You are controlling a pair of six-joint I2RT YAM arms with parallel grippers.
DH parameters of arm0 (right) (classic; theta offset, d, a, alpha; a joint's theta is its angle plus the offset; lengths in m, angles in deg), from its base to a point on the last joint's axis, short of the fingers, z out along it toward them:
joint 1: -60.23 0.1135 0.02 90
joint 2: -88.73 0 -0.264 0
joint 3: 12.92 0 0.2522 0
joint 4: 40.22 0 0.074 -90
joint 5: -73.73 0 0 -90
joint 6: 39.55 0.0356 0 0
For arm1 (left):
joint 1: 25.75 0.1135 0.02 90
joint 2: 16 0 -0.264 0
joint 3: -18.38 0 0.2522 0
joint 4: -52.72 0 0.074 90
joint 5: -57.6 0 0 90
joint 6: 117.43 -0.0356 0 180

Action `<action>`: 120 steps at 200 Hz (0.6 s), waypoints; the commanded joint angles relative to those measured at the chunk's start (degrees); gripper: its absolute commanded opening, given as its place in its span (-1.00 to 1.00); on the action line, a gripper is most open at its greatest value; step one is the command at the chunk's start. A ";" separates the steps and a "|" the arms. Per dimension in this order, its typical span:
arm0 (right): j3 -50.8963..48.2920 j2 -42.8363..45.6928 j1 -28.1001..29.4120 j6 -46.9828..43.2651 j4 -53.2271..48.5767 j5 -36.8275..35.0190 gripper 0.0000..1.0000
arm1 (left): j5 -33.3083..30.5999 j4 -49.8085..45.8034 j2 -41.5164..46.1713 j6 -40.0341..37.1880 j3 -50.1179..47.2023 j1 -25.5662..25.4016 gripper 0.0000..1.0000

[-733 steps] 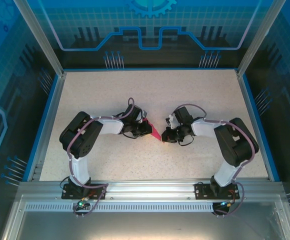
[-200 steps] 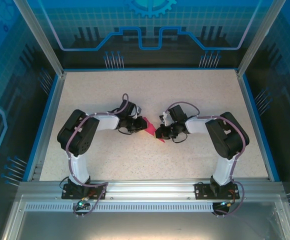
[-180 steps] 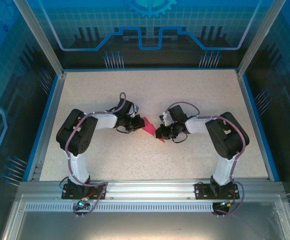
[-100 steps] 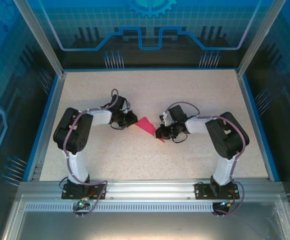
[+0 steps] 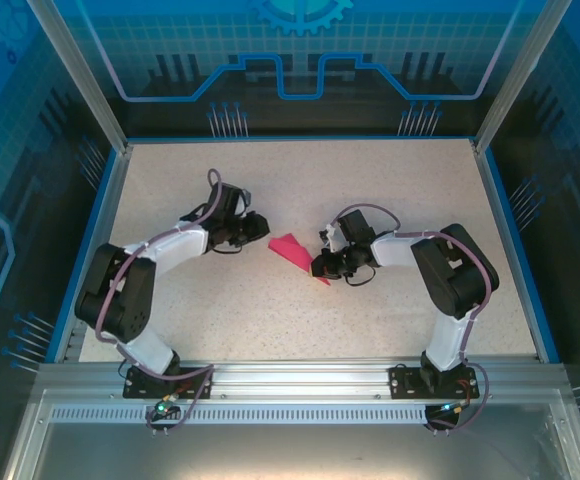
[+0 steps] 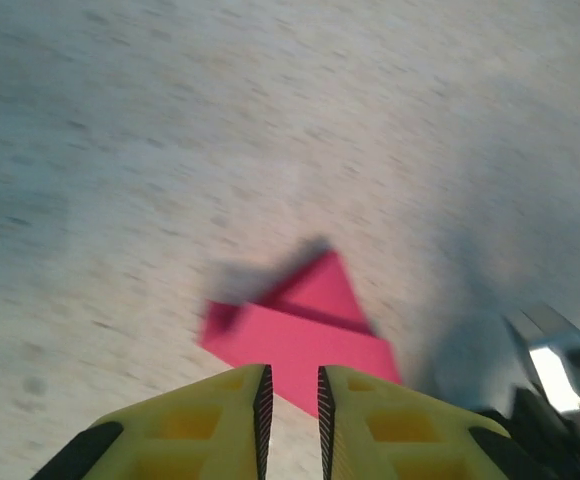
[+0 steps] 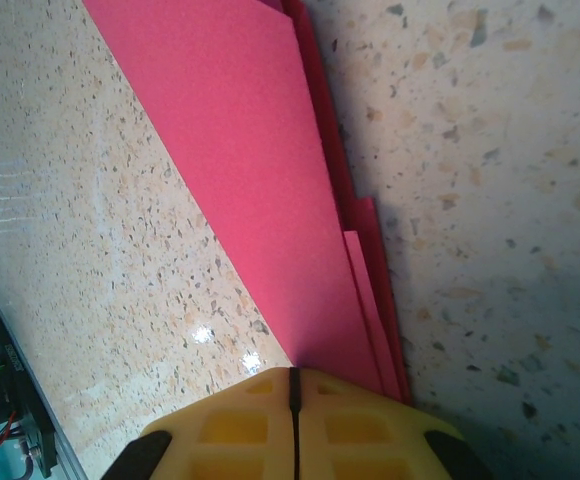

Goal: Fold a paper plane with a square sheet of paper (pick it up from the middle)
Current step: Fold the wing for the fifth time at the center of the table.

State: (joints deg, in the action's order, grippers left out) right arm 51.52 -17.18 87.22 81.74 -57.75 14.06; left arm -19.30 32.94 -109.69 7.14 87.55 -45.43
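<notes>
Top external view: the folded paper (image 5: 292, 252) lies flat on the table (image 5: 400, 190); the left tool (image 5: 258, 228) stands just clear, jaws a slit apart and empty, the right tool (image 5: 320, 268) clenched at its near point, pinching or merely pinning I cannot tell. Light, limp and easily creased, it should probably be taken at a layered edge, where the folds stiffen it.
</notes>
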 commanded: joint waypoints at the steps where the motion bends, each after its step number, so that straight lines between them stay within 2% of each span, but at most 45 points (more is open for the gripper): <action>1: -2.51 -1.66 -0.99 0.36 -8.91 -4.17 -0.91 | 0.47 1.81 -0.73 1.90 -1.68 -4.58 -0.57; 38: -2.47 -2.34 -0.99 0.36 -8.80 -4.24 -0.91 | 0.02 2.45 -8.38 2.80 2.90 -10.81 -0.57; 78: -2.69 -2.84 -0.97 0.57 -8.45 -4.06 -0.91 | -0.29 2.43 -14.68 4.78 4.71 -11.86 -0.58; 120: -2.40 -2.91 -1.02 0.26 -8.97 -4.42 -0.91 | -8.15 -3.38 -16.96 5.66 6.35 -11.71 -0.59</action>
State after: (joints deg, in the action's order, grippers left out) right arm 51.52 -17.18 87.17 81.94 -57.86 14.17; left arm -21.09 34.25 -124.66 11.55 92.36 -57.08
